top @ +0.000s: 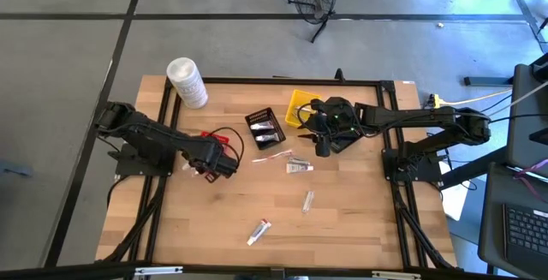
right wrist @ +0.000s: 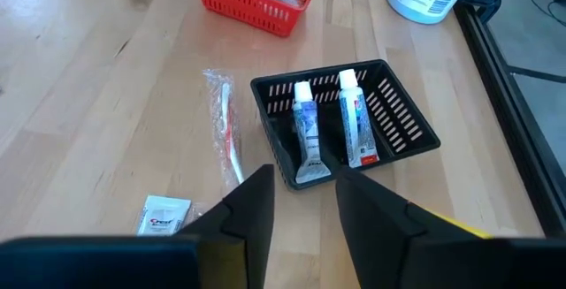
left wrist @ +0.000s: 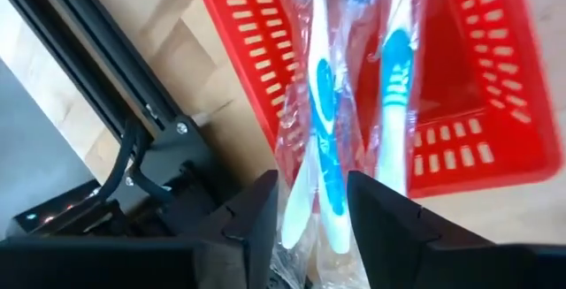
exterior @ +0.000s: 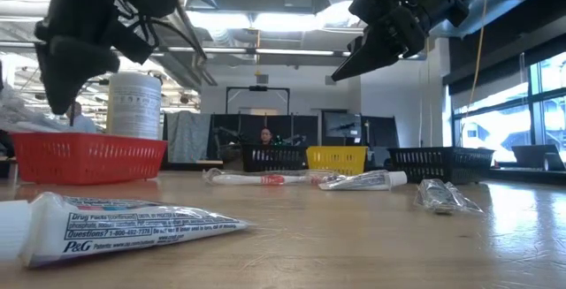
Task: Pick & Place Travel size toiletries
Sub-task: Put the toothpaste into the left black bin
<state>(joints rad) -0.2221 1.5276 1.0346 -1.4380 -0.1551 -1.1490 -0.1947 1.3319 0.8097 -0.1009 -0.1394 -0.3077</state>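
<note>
You get even, soft light on the table (top: 257, 194) from above, with only faint shadows under the arms. Right of the table the floor carries a blue-white glare. From table height the ceiling lights burn out above the red basket (exterior: 87, 157), and both arms read as dark silhouettes against them. The tube (exterior: 115, 227) nearest that camera is soft at its cap. In the left wrist view the wrapped toothbrushes (left wrist: 354, 103) are blurred, their plastic catching glare.
</note>
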